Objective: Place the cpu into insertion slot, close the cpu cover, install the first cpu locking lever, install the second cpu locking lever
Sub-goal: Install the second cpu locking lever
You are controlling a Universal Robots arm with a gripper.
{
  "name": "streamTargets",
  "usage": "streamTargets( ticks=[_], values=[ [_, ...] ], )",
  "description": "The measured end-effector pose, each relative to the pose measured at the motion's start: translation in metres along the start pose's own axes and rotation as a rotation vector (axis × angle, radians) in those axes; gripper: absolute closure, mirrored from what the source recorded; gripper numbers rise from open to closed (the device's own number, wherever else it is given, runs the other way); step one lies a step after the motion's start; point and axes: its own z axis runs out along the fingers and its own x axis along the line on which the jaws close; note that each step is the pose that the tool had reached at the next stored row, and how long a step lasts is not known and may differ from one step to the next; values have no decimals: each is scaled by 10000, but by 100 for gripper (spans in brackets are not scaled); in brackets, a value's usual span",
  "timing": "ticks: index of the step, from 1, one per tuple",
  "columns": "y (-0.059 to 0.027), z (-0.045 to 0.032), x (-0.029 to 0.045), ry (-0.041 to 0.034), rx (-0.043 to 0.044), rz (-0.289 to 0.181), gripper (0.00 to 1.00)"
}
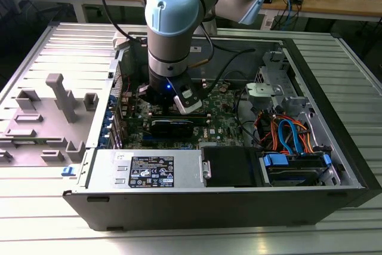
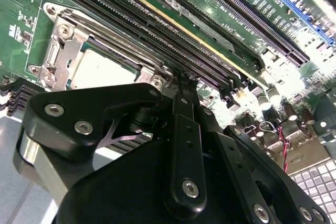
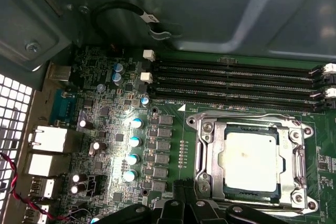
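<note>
In the exterior view my arm (image 1: 176,34) reaches down into the open computer case (image 1: 239,198), and my jaws (image 1: 170,103) hang low over the motherboard (image 1: 224,117).

In the second wrist view my black linkage sits just beside the insertion slot (image 2: 55,56); the cpu (image 2: 100,69) lies inside it. My jaws are pressed together.

In the first wrist view the cpu (image 3: 251,158) lies flat in the socket, the cpu cover (image 3: 206,153) framing it, next to the memory slots (image 3: 236,85).

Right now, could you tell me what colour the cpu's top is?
Pale silver-grey, seen best in the first wrist view: cpu.
</note>
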Motion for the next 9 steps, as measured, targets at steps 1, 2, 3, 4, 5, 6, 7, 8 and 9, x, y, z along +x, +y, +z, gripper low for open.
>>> streamTargets(
  ticks=[1,2,3,4,5,6,7,8,9],
  values=[
    [0,1,0,0,4,0,89],
    [0,1,0,0,11,0,89],
    [0,1,0,0,15,0,89],
    [0,2,0,0,18,0,89],
    [0,1,0,1,23,1,89],
    [0,1,0,2,27,1,89],
    [0,1,0,2,28,1,89],
    [0,1,0,2,29,1,89],
    [0,1,0,2,29,1,89]
  ],
)
